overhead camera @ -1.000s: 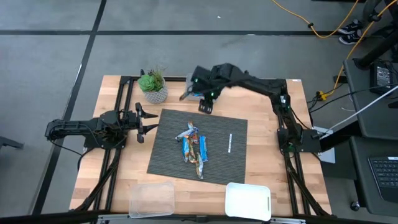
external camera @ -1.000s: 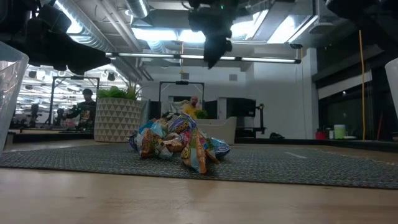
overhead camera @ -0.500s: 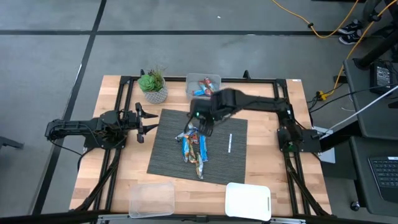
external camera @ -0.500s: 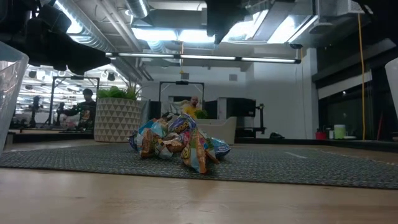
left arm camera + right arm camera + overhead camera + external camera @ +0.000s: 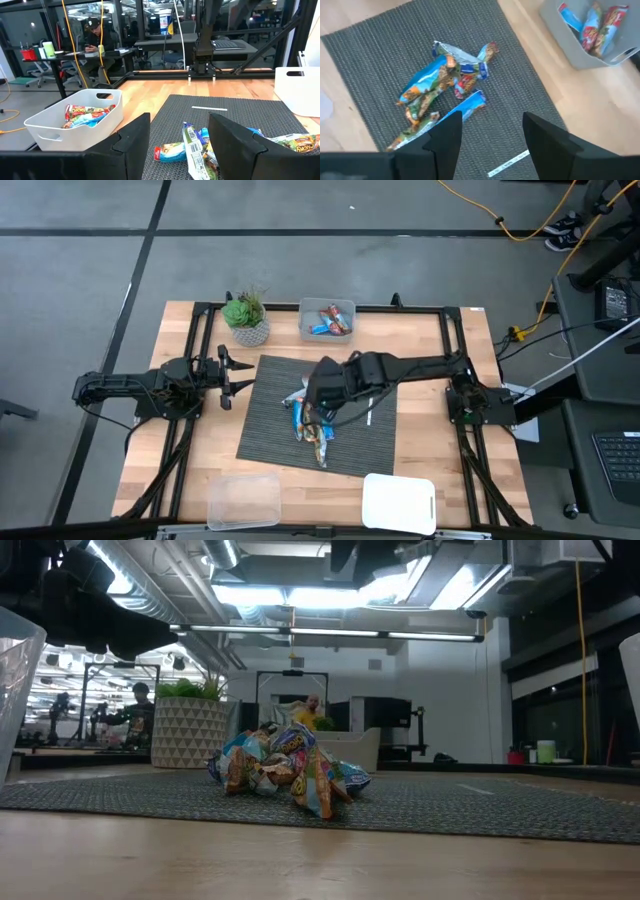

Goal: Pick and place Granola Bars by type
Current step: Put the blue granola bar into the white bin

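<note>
The right jaws (image 5: 318, 395) have swung, open and empty, from the bar-holding bin (image 5: 327, 320) to above the Granola Bars (image 5: 312, 418).

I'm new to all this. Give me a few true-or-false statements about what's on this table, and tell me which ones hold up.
1. The pile of shiny wrapped granola bars lies on the dark woven mat. True.
2. The grey plastic bin at the table's far edge is empty. False: it holds a few wrapped bars.
3. The right gripper hangs open above the pile. True.
4. The left gripper clamps a bar. False: it is open and holds nothing, beside the mat.
5. The small green potted plant stands on the mat. False: it stands on the wooden tabletop.
</note>
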{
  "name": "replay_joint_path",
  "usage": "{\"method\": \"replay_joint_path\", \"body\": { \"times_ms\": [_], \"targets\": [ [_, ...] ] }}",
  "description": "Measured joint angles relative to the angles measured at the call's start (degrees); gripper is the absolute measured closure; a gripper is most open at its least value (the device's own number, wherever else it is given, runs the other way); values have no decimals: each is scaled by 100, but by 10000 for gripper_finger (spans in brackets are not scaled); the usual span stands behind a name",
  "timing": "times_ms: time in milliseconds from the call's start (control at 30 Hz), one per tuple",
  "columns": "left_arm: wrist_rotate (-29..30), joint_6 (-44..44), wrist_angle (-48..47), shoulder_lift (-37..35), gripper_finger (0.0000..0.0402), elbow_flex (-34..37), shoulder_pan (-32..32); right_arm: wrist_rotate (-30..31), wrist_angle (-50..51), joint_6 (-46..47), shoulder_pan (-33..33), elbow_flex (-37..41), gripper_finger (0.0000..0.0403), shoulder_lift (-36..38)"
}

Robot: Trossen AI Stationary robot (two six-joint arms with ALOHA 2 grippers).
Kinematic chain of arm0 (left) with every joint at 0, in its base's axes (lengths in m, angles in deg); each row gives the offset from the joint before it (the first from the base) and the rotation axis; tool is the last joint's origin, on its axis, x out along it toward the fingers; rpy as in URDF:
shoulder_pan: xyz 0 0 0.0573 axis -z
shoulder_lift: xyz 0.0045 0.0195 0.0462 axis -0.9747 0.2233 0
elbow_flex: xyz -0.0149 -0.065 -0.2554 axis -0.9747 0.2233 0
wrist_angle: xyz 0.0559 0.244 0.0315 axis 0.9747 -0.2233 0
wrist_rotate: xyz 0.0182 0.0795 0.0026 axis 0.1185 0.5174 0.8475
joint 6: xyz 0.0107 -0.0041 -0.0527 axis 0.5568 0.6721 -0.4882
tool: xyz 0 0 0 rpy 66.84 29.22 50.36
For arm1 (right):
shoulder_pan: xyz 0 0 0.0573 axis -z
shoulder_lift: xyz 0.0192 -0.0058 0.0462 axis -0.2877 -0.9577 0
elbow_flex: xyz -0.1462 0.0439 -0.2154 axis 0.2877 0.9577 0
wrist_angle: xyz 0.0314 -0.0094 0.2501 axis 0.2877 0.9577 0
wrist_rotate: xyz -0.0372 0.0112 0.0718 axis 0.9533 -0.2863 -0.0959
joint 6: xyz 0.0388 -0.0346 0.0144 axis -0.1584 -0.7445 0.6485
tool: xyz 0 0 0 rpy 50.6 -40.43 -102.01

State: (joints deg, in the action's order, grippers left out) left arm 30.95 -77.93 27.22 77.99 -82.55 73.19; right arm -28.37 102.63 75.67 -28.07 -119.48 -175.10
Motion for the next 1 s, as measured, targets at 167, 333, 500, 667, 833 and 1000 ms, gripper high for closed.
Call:
{"method": "replay_joint_path", "body": {
  "times_ms": [167, 333, 500, 667, 833, 1000],
  "targets": [
    [0, -1, 0, -1, 210, 0, 0, 10, -54, 278, -55, -7, 192, -190],
    [0, 0, 2, 0, 212, 0, 0, 39, -97, 138, -59, -2, 192, -657],
    [0, 0, 0, 0, 210, 0, 0, 42, -38, 171, -57, 2, 192, -1143],
    [0, 0, 0, 0, 212, 0, 0, 97, 150, 289, -33, 2, 190, -1540],
    [0, 0, 1, 0, 210, 1, 0, -231, 75, 299, 82, 2, 168, -1702],
    [0, 0, 0, 0, 212, 2, 0, -304, 61, 443, 150, 2, 140, -1709]
  ]
}}
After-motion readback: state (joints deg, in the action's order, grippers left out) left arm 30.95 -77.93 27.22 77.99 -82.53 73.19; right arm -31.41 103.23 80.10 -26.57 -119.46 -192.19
